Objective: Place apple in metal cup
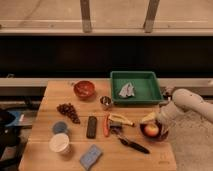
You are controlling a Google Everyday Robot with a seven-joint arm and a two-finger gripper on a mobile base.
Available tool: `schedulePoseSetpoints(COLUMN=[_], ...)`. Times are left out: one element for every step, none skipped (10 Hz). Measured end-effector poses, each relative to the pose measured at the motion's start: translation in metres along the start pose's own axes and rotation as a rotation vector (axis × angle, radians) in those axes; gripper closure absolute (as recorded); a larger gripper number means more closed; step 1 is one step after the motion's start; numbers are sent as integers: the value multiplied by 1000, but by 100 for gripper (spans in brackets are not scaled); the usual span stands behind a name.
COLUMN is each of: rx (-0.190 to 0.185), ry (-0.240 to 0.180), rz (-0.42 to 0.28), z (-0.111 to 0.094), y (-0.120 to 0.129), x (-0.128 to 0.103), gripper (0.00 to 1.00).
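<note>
Gripper (159,125) spread wide, right at the apple (151,130) near the table's (45,150) right edge | apple: firm, smooth, likely to roll, so pinch across its widest middle | metal cup (105,102) well apart, mid-table.

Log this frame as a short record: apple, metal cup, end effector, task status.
apple: apple at the right front of the table, beside the banana
cup: cup upright mid-table, near the front left corner of the tray, well apart from the apple
end effector: end effector low at the apple's right side, open
held: nothing visibly lifted
status: apple not yet in cup
</note>
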Motion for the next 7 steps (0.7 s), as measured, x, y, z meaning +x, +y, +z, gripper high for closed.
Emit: schedulePoseSetpoints(rx=[-2, -8, -12, -14, -18, -25, -27], ry=[1, 1, 2, 0, -1, -3, -5], rz=[-3, -11, -17, -20, -27, -36, -40], z=[0, 0, 0, -1, -3, -5, -7], y=[1, 4, 6, 7, 9, 13, 14], x=[1, 2, 3, 5, 6, 7, 8], gripper=[28, 40, 48, 59, 68, 78, 82])
